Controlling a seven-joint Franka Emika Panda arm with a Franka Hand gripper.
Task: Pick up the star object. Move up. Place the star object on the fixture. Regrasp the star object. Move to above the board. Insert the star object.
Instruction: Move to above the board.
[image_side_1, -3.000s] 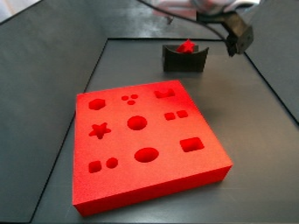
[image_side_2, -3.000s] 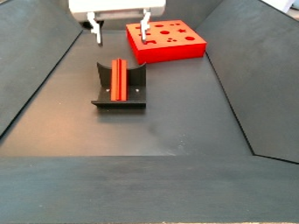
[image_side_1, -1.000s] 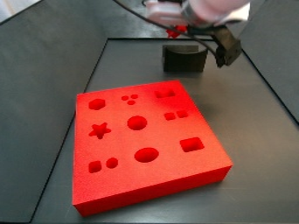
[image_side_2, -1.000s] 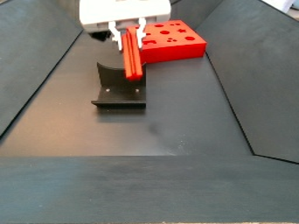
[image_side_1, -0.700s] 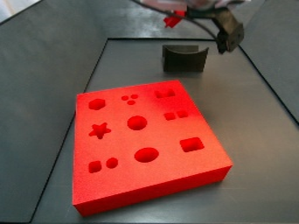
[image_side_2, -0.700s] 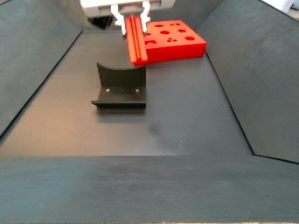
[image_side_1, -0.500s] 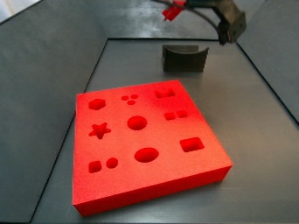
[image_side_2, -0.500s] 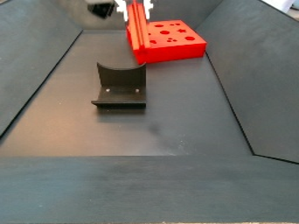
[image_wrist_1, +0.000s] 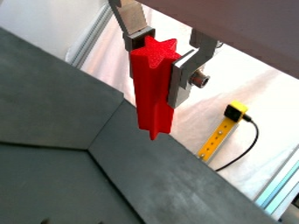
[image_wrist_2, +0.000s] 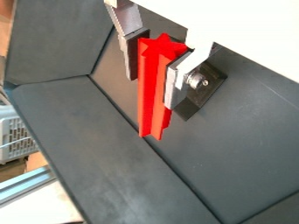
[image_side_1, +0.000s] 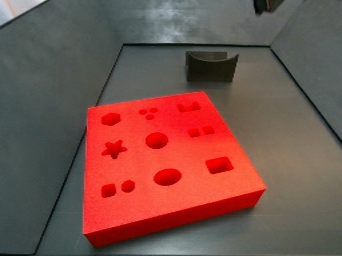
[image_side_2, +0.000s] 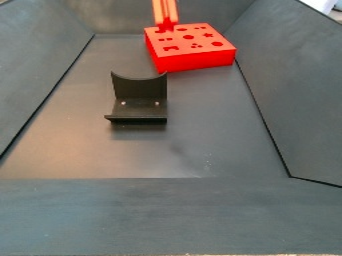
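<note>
You are looking at a dark grey matte worktop (image_side_2: 174, 150) with sloped dark walls rising on both sides, like a shallow trough. In a side view the fixture (image_side_2: 136, 98) is sitting empty toward the left of the floor, its curved notch facing up, and the board (image_side_2: 190, 47) is lying well apart from it toward the far end. In a side view the board (image_side_1: 167, 165) is filling the foreground, with the fixture (image_side_1: 210, 66) behind it near the back wall.

The gripper (image_wrist_1: 163, 59) is hanging high over the worktop, almost out of both side views; only the lower end of the star object (image_side_2: 166, 10) is showing at the upper edge. In both wrist views the jaws are pinching the star object (image_wrist_2: 156, 83) near its upper end, silver fingers (image_wrist_2: 181, 80) pressing its sides while it is hanging lengthwise below them. Beyond the worktop's edge, you are seeing a bright wall, a yellow strip (image_wrist_1: 218, 140) and a black cable.
</note>
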